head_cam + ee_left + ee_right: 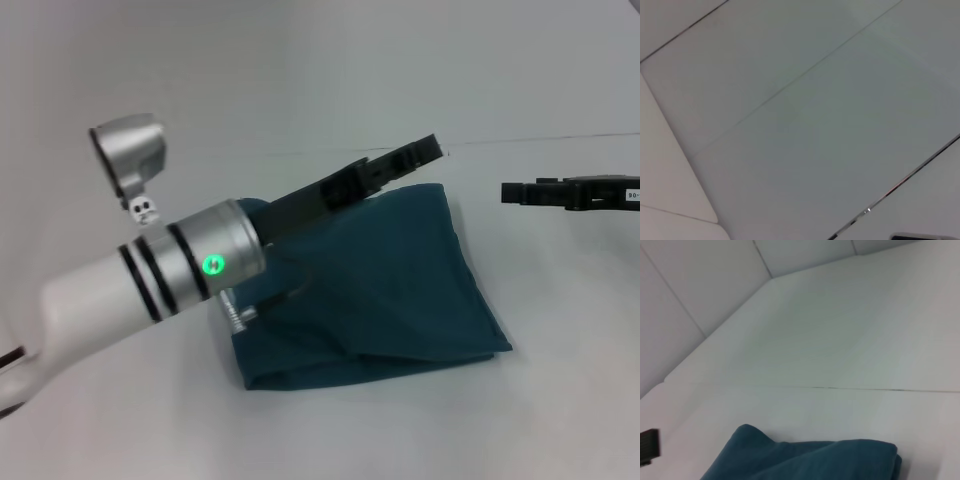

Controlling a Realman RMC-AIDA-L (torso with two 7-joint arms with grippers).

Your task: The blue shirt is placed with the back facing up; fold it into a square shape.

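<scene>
Lying on the white table [560,400] is one blue shirt [400,290], folded into a rough square, plain side up. Two grippers: left gripper [425,152] over its far edge, right gripper [512,192] just beside it; the state of either one's fingers cannot be told.

The left arm [150,270] crosses the blue shirt [400,290] and hides its far-left part, and whether the left gripper [425,152] has a gap between its fingers cannot be read. The right gripper [515,192] is cut off by the head view's edge — its fingers' state cannot be told. In the right wrist view the picture's edge cuts the shirt off — only its far part shows.
</scene>
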